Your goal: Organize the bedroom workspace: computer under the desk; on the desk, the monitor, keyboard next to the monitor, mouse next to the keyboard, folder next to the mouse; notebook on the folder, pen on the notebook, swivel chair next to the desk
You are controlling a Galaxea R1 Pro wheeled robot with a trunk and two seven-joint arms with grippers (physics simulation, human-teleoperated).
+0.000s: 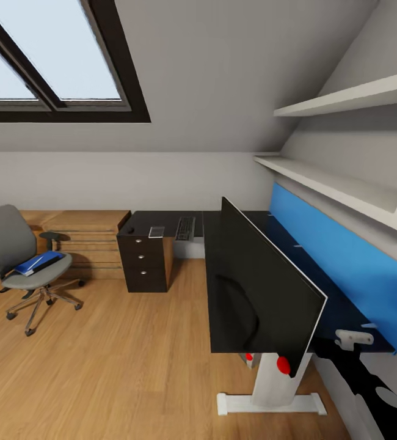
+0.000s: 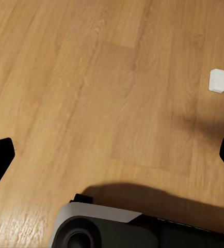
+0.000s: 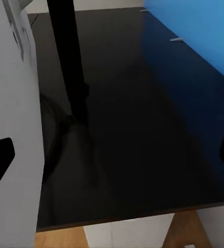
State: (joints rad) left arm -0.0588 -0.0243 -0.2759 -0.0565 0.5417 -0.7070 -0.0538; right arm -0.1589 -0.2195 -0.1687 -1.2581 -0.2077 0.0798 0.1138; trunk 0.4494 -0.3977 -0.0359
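**Two of the task's things sit right; the rest wait across the room**

One wide monitor (image 1: 256, 287) stands on the long black bench (image 1: 345, 311), set edge-on to where I watch, its thin neck (image 3: 68, 62) planted near the bench's near end; that job looks done. Behind it a blue panel (image 1: 345, 256) lines the wall at about 3 o'clock, under two white shelves (image 1: 339, 183).

Over at 11 o'clock the keyboard (image 1: 185, 228) lies on a farther dark top above a dark drawer unit (image 1: 145, 263), well apart from the monitor, with a small grey notebook (image 1: 156, 231) just beside it. My guess is both must come along the bench to sit near the screen.

At 9 o'clock the swivel chair (image 1: 12, 256) stands out on the wood floor (image 1: 119, 360), away from the bench, carrying the blue folder (image 1: 38, 262) flat on its seat. It rests there only because nobody has fetched it.

The right gripper (image 3: 112, 155) hovers over the bench top behind the monitor, fingers spread wide and empty. The left gripper (image 2: 112, 155) hangs over bare floor near the bench's white foot bar (image 2: 223, 81), fingers likewise wide, holding nothing. I cannot make out a mouse or pen.
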